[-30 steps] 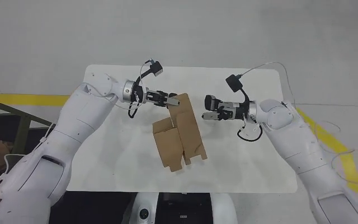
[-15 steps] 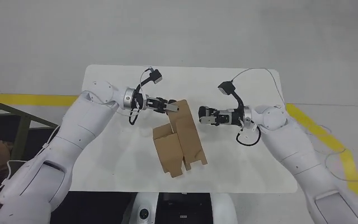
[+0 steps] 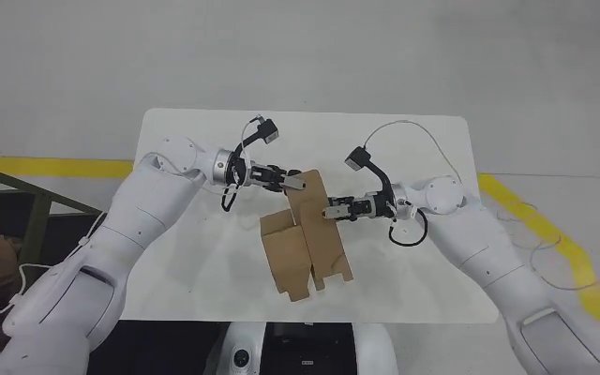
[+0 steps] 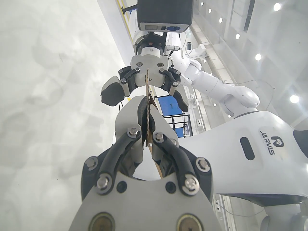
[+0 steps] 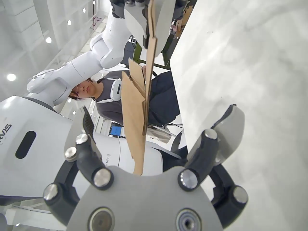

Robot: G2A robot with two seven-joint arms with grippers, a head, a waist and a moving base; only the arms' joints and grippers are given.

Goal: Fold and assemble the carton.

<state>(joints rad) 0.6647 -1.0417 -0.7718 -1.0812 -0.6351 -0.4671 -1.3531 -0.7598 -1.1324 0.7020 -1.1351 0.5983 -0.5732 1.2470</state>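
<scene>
1. A white table (image 3: 178, 272) stood on a grey floor crossed by a yellow line (image 3: 47, 167).
2. The carton (image 3: 314, 239), a flat, unopened piece of brown cardboard with flaps splayed at its near end, hung over the middle of the table with its broad face turned up. Whether the near end touched the tabletop could not be told.
3. The left gripper (image 4: 146, 114) was clamped on the carton's far edge, both fingers pressed hard against the board.
4. The right gripper (image 3: 330, 213) sat at the carton's opposite long edge. Its fingers were spread wide on either side of the thin board and gripped nothing.
5. The carton looked light and thin. It was probably stiff across each panel, loose at the creases, and apt to sag or twist when held at one point only.
6. A good hold seemed to be on a panel edge close to a crease, opposite the left grip, and not on a loose flap. That way the flat sleeve could be pulled open without tearing.
</scene>
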